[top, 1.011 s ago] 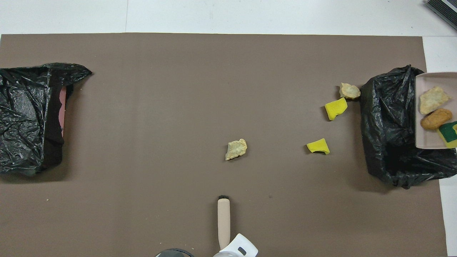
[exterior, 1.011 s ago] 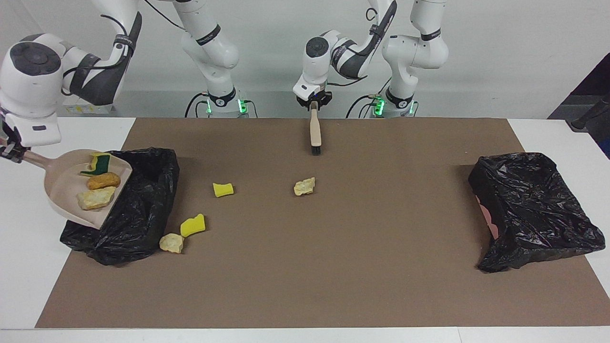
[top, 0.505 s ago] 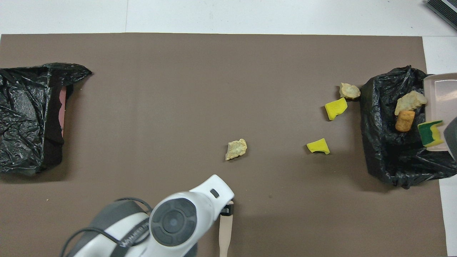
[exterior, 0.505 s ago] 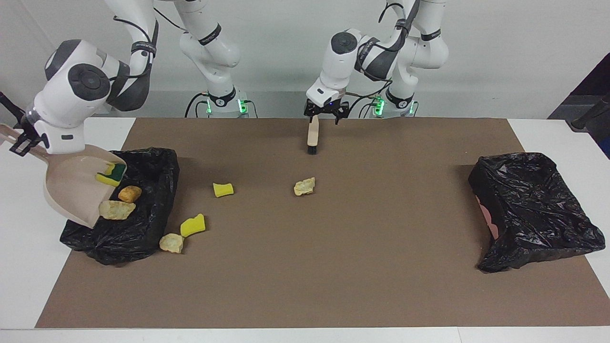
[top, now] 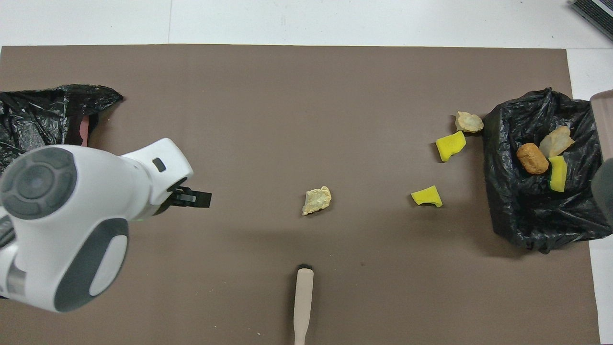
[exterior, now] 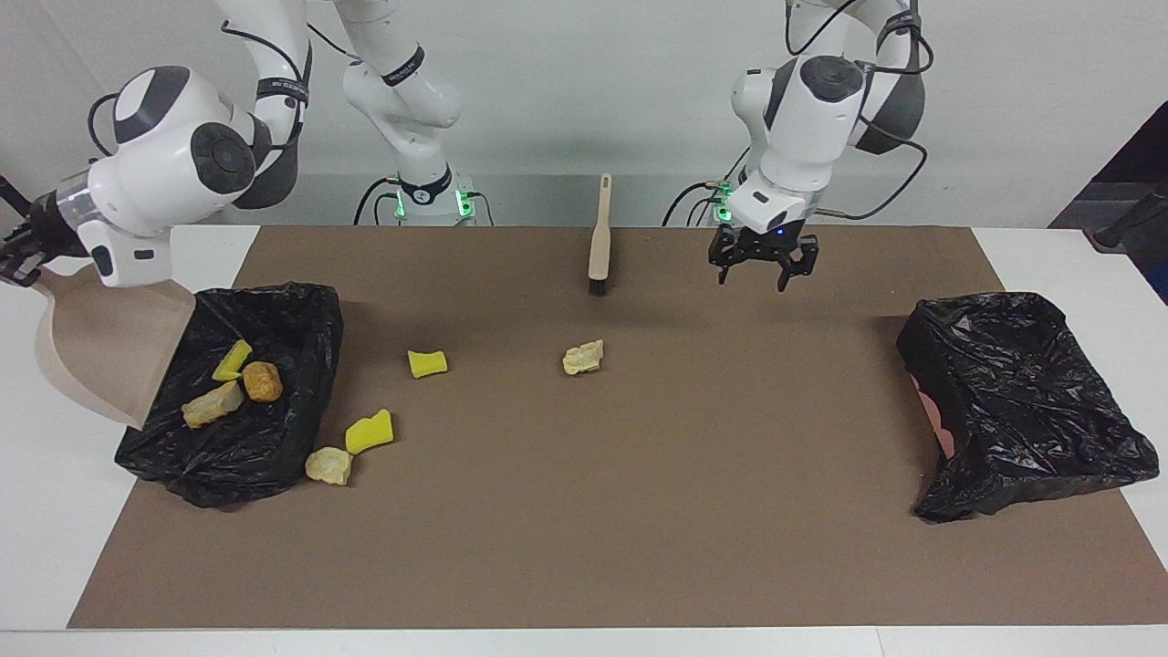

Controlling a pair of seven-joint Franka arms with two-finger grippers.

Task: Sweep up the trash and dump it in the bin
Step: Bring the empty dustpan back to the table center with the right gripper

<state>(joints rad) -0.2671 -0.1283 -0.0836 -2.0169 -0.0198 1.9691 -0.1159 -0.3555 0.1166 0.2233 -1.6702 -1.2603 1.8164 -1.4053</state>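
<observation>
Tipping the dustpan (exterior: 96, 351) over the black bin bag (exterior: 233, 447), right pincer (exterior: 16, 255) closed on its handle so scraps slide in; three trash pieces (exterior: 233, 383) lie inside. Left pincer (exterior: 764, 265) hangs open and empty over the mat, brush (exterior: 599, 239) lying free. Four scraps (exterior: 369, 431) remain on the worktop (exterior: 1049, 255), nothing blocking them.

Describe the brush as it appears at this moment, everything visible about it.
The brush has a long, pale beige handle, plastic or wood by its look, and a small head of dark bristles. It lies flat on the brown mat near the robots, handle pointing toward them and bristles pointing away. No gripper touches it; the open left gripper hangs well away from it.
</observation>
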